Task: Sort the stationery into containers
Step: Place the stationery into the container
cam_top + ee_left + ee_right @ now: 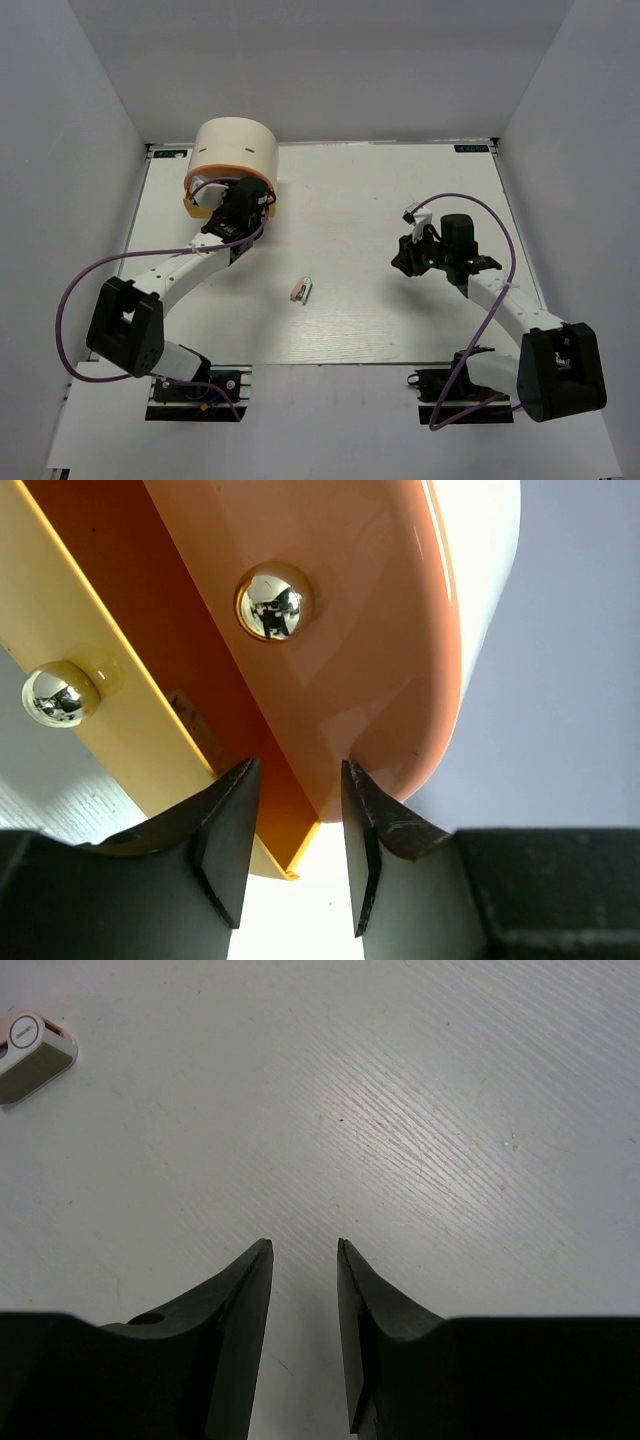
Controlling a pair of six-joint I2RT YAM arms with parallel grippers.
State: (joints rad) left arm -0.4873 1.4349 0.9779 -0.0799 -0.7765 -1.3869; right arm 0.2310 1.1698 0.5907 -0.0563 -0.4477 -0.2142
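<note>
The cream cylindrical box stands at the back left, with its orange drawer shut and yellow drawer pulled out; each has a shiny round knob. My left gripper is right at these drawers. In the left wrist view it is open, with the drawers' lower corner between the jaws, untouched by either. A pinkish-white clip lies mid-table and shows in the right wrist view. My right gripper hovers open and empty over bare table. No markers or erasers are in view.
The white tabletop is walled by grey panels on the left, right and back. A purple cable loops beside each arm.
</note>
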